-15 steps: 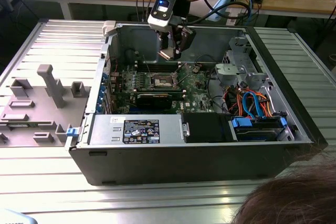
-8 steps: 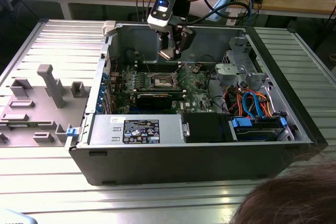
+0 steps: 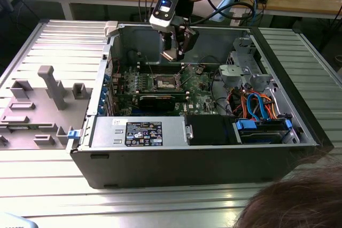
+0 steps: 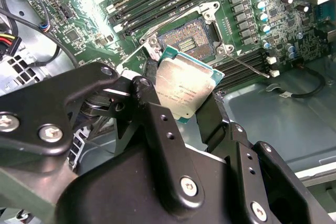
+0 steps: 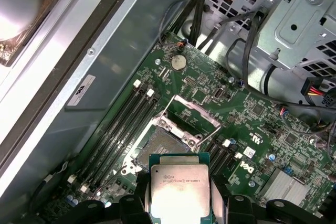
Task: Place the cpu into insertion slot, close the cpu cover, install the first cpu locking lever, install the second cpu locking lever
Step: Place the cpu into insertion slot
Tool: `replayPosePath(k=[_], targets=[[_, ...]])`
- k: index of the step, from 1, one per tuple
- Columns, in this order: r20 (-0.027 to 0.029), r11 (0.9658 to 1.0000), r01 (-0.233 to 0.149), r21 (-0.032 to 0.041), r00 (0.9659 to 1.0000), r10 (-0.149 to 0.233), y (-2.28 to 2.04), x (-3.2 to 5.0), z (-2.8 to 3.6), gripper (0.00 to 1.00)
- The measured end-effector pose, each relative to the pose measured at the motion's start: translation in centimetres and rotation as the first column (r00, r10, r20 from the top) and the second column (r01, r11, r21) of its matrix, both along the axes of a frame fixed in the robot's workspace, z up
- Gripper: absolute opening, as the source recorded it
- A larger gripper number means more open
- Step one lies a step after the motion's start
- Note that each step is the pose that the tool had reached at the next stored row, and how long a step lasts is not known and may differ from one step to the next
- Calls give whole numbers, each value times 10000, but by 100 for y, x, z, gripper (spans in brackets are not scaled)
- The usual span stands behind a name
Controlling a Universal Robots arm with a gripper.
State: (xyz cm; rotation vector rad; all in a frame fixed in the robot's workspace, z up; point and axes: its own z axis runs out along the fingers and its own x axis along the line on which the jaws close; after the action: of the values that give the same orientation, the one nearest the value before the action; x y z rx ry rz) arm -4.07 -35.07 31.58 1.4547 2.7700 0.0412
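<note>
Fingers point(image 4: 210, 116) are clamped on the cpu point(image 4: 184, 87) by two opposite edges. The chip is held in the air above the insertion slot point(image 4: 189, 38), not touching it, and looks tilted vs the board.

Biggest risk imo: if the chip gets lowered skewed or rotated wrong, a corner could be dragged over the socket contacts and pins bent. It's gripped by thin edges only, so a slip or drop onto the slot can't be ruled out.

The cpu cover point(image 5: 197, 111) is swung up and open beside the slot, w/ a thin locking lever point(image 4: 247, 64) sticking out next to the socket. Either could be clipped if the approach is off. Memory slots point(image 5: 121, 124) run right alongside, so not much room there.

Further out, cables point(image 3: 254, 105) and a drive cage point(image 3: 240, 70) are packed into the case point(image 3: 187, 158), well apart from the socket. The case is laid open on the desk point(image 3: 160, 201), and somebody's hair point(image 3: 299, 201) is seen near it.
</note>
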Motion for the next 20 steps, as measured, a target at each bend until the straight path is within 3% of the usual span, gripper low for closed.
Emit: replayPosePath(k=[20], targets=[[1, 9996, 286, 0, 9996, -286, 0, 0, -1, 55]])
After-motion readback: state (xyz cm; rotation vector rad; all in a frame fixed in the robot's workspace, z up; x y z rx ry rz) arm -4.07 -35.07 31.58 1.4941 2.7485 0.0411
